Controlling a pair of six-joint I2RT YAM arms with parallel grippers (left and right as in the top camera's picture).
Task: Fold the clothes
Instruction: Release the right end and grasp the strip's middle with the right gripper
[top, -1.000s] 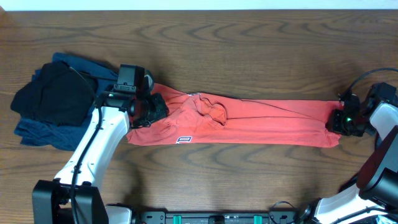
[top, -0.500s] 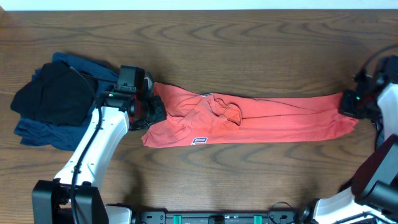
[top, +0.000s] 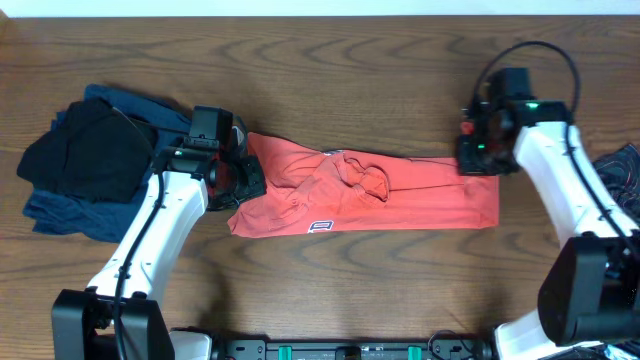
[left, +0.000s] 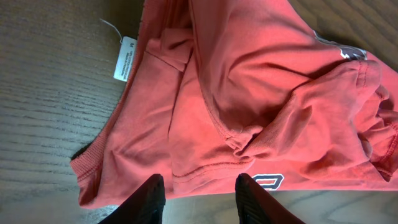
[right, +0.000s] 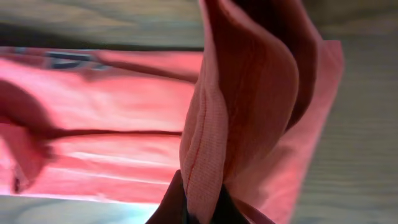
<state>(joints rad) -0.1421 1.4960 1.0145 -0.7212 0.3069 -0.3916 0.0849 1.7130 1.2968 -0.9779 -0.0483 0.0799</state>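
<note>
Tabletop (top: 350, 80) of dark wood grain carries coral T-shirt (top: 420, 205) and dark garments (top: 80, 165).

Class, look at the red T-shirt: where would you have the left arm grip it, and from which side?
Grip the T-shirt by its left-end edge, coming from above on the left. That edge lies flat and free on the table; the middle is bunched. The left gripper sits over it, jaws apart.
</note>
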